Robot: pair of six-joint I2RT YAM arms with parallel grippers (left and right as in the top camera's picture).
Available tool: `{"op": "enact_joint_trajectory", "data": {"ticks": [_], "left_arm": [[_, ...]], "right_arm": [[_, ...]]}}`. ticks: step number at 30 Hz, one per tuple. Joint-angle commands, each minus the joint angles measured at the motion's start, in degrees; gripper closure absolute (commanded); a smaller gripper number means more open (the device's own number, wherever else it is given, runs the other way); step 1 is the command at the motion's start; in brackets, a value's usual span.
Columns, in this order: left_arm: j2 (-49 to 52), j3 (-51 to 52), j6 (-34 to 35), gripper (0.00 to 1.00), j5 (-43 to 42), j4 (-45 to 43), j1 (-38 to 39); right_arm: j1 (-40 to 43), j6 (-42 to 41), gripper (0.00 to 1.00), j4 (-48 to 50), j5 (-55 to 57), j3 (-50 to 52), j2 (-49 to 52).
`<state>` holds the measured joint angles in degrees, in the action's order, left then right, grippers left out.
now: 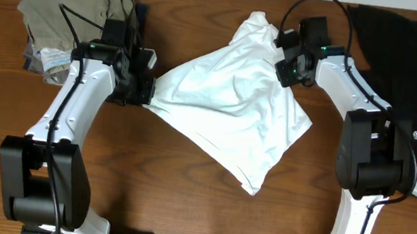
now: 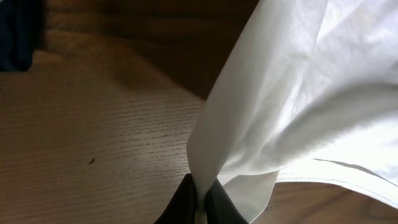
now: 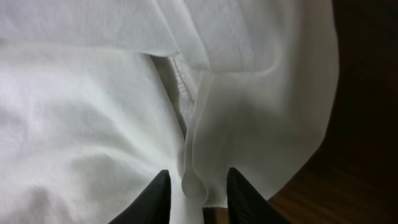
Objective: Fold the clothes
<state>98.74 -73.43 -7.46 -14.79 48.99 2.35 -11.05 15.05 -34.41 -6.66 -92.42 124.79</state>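
The white T-shirt (image 1: pixel 229 107) lies crumpled and spread across the middle of the table, and its green print is hidden. My left gripper (image 1: pixel 146 94) is at the shirt's left corner and shut on it. In the left wrist view the jaws (image 2: pixel 202 202) pinch a bunched strip of the white T-shirt (image 2: pixel 298 93), which rises off the wood. My right gripper (image 1: pixel 285 64) is at the shirt's upper right edge. In the right wrist view it (image 3: pixel 198 190) stands open, with a loose fold of the shirt (image 3: pixel 93 124) between the fingers (image 3: pixel 158 196) but not pinched.
A khaki garment (image 1: pixel 79 8) lies heaped at the back left, on top of some patterned cloth (image 1: pixel 46 57). A black garment (image 1: pixel 415 70) covers the back right, beside the right arm. Bare wooden table (image 1: pixel 184 193) shows in front of the shirt.
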Motion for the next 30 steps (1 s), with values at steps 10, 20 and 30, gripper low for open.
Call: {"op": "enact_joint_trajectory", "data": {"ticks": [10, 20, 30], "left_arm": [[0.1, -0.7, 0.3, 0.94, 0.7, 0.0, -0.3], [0.1, -0.7, 0.3, 0.94, 0.7, 0.0, -0.3], [0.1, -0.7, 0.3, 0.94, 0.8, -0.1, -0.3]], "right_arm": [[0.5, 0.2, 0.73, 0.8, -0.4, -0.5, 1.0], [0.5, 0.5, 0.73, 0.5, -0.5, -0.5, 2.2], [1.0, 0.4, 0.99, 1.7, -0.4, -0.5, 2.2]]}}
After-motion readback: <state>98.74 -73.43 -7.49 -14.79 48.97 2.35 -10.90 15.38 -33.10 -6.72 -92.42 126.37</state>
